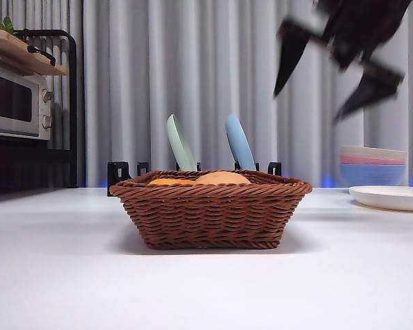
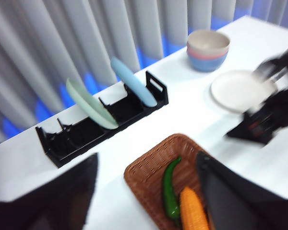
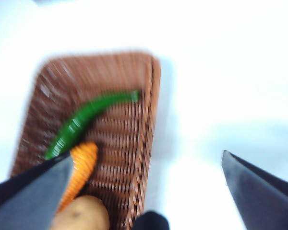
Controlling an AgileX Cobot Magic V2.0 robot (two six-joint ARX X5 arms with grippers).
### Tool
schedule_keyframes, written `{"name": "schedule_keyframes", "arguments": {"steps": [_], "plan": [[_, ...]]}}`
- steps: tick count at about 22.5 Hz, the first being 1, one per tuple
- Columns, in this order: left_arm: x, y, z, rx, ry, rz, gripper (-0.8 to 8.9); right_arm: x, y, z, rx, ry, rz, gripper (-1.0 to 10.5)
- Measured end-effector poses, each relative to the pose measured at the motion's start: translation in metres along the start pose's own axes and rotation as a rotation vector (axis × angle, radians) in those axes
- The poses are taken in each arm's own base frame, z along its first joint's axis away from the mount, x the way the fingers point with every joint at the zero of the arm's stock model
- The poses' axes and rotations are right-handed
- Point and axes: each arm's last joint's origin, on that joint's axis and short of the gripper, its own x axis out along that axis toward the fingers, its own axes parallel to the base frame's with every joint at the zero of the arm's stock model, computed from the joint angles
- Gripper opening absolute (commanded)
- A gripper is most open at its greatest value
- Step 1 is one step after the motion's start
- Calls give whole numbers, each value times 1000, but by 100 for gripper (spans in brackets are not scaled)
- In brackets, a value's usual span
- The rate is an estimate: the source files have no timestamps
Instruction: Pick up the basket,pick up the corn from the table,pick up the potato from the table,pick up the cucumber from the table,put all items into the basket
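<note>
The brown wicker basket (image 1: 210,213) stands on the white table at the middle. In it lie the orange bumpy corn (image 1: 171,182), the tan potato (image 1: 221,178) and the green cucumber (image 3: 86,120), which the rim hides in the front view. My right gripper (image 1: 327,79) is open and empty, blurred, high above the basket's right side; the right wrist view looks down on the basket (image 3: 134,81), the corn (image 3: 81,167) and the potato (image 3: 81,215). My left gripper (image 2: 146,157) is open and empty, high over the basket (image 2: 134,175), the cucumber (image 2: 169,187) and the corn (image 2: 192,213).
A black dish rack (image 2: 86,134) behind the basket holds a green plate (image 1: 180,143) and a blue plate (image 1: 239,143). Stacked bowls (image 1: 373,165) and a white plate (image 1: 392,197) stand at the right. A toaster oven (image 1: 14,103) on a shelf is at the far left.
</note>
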Motion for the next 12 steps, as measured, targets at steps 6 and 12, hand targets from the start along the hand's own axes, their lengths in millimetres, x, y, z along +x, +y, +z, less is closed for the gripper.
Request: {"name": "schedule_keyframes", "arguments": {"steps": [6,12], "plan": [[1,3,0,10,1,28,-9,-94,19,3,-160,-254,41,-12],[13,2,-10,27,7,65,-9,-140,23,-10,-240,-336,-25,-12]]}}
